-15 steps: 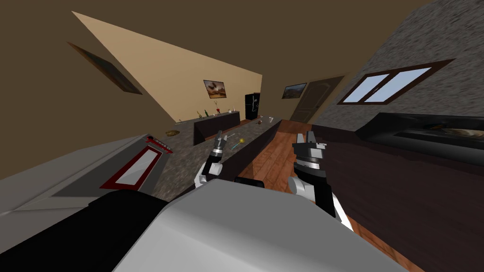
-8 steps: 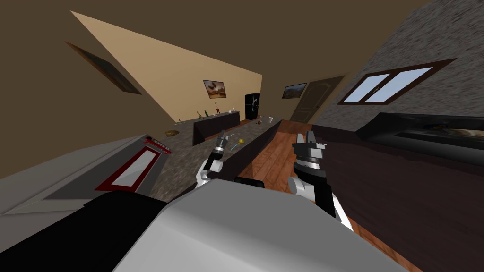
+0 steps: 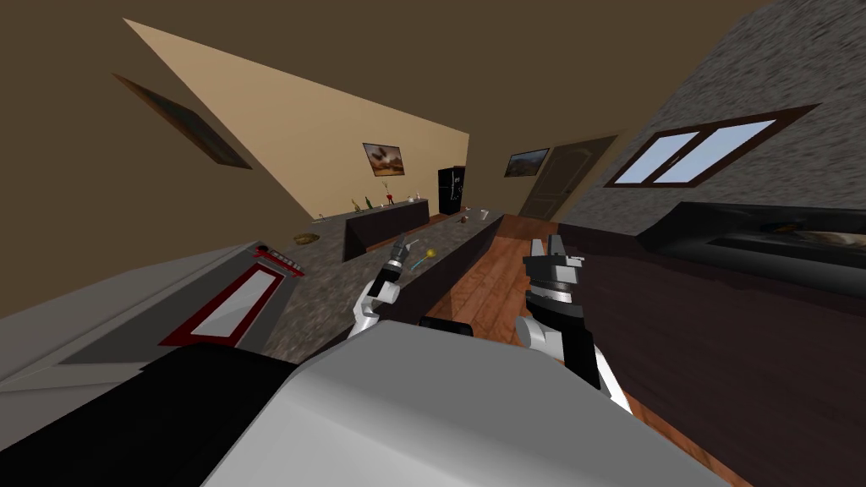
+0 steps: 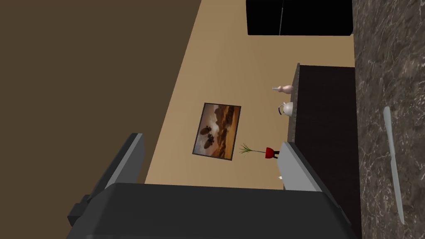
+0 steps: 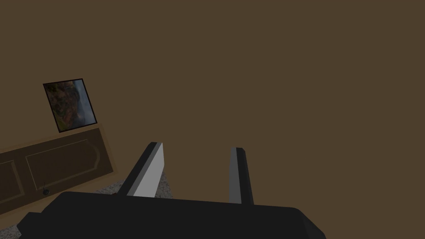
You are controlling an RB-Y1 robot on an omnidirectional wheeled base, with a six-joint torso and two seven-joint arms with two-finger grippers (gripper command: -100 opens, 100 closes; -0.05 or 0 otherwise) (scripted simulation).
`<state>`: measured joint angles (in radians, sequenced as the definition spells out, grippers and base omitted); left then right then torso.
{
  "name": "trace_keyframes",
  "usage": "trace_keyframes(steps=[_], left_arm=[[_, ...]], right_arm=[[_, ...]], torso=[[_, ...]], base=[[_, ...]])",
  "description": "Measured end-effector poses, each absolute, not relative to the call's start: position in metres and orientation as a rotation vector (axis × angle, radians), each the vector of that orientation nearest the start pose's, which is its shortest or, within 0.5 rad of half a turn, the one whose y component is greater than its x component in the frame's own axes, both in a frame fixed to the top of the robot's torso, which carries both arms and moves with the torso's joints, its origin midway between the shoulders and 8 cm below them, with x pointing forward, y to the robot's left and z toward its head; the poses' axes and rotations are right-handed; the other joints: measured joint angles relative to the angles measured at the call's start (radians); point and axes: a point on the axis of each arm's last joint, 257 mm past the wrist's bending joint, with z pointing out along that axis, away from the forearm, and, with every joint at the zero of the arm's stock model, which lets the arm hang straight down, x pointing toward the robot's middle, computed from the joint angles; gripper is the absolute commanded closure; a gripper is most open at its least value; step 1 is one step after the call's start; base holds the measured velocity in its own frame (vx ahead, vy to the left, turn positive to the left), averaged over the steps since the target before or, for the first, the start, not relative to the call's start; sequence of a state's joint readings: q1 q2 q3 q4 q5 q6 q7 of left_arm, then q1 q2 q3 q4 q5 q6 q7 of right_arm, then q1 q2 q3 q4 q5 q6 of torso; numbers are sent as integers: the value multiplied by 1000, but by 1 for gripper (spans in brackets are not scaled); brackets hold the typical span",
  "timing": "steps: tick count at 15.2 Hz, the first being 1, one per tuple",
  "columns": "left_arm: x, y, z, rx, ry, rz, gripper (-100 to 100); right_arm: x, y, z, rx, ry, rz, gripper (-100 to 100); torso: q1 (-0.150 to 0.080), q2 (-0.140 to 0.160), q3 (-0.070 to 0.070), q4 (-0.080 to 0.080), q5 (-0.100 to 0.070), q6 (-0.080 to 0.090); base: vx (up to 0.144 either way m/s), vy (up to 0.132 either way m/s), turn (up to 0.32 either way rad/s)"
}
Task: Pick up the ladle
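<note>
Now, your left gripper point(image 3: 401, 245) spread wide over the counter point(image 3: 326, 292), pale utensil point(image 4: 392, 166) at two o'clock, right gripper point(image 3: 547, 244) released.

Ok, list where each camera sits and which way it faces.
Head view: on the head, looking roughly level and forward along the counter; left claw and right claw show.
Left wrist: on the left hand, facing the tan wall's framed picture; open fingers show.
Right wrist: on the right hand, facing a brown wall and door; open fingers show.
Head and left wrist share that picture.
</note>
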<state>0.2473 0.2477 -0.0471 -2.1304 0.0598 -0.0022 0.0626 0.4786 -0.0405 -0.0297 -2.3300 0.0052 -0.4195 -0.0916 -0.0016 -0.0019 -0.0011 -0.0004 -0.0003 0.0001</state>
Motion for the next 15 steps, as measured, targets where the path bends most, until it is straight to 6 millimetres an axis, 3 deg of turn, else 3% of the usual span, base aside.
trace_keyframes(steps=[15], left_arm=[[503,254,-107,-992,1264,-1144,-100]], right_arm=[[348,-282,39,667,629,1360,0]], torso=[[0,0,0,0,0,0]], base=[[22,-20,2]])
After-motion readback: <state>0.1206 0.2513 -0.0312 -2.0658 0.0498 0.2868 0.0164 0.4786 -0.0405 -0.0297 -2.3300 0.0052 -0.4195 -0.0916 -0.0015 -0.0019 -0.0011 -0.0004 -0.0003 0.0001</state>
